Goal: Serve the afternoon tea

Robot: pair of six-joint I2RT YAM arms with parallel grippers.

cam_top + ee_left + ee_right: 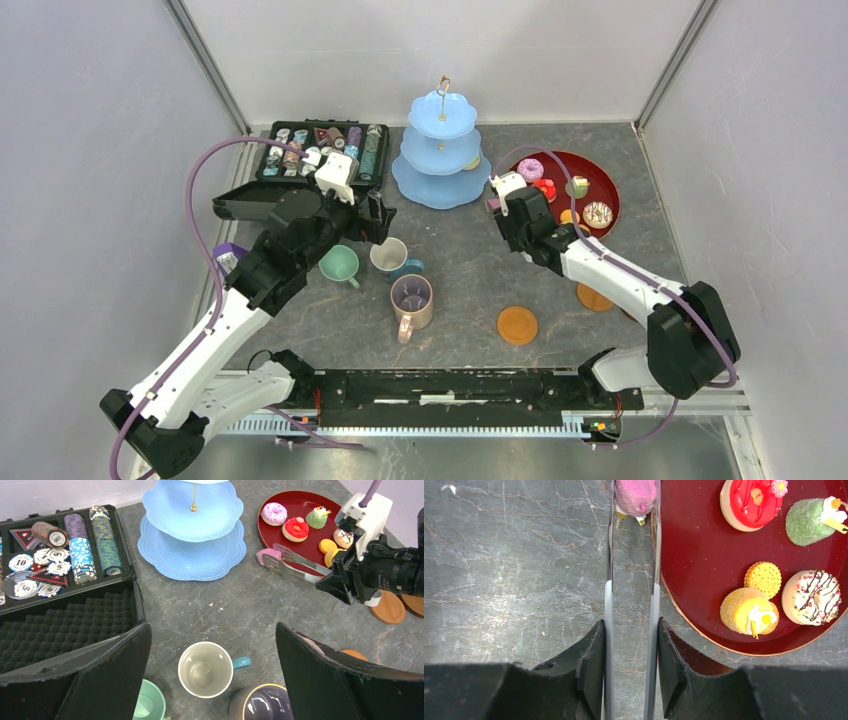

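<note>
At the far left a black case lies open with stacks of chips in it. The left gripper hangs just beside the case, its fingers spread wide and holding nothing. Straight below it is the white mug, upright and empty, with its blue handle pointing right. The mint mug stands just to the left of the white one. The purple mug stands nearer the arm bases, close to the white mug.

The blue stand is at the back of the table, right of the case and well apart from the mugs. No pastry can be made out on the tiers that show in the left wrist view.

One coaster lies flat on the table right of the purple mug. Another is partly under the right arm.

The right gripper is pressed onto the two metal arms of the tongs, one finger against the outside of each arm. The arms are still parted. A pink pastry sits between the tongs' tips at the left rim of the red tray.

These pastries are on the tray:
- a pink doughnut
- a red one
- a green one
- a yellow biscuit
- a yellow sugared one
- a white one with dark drizzle
</note>
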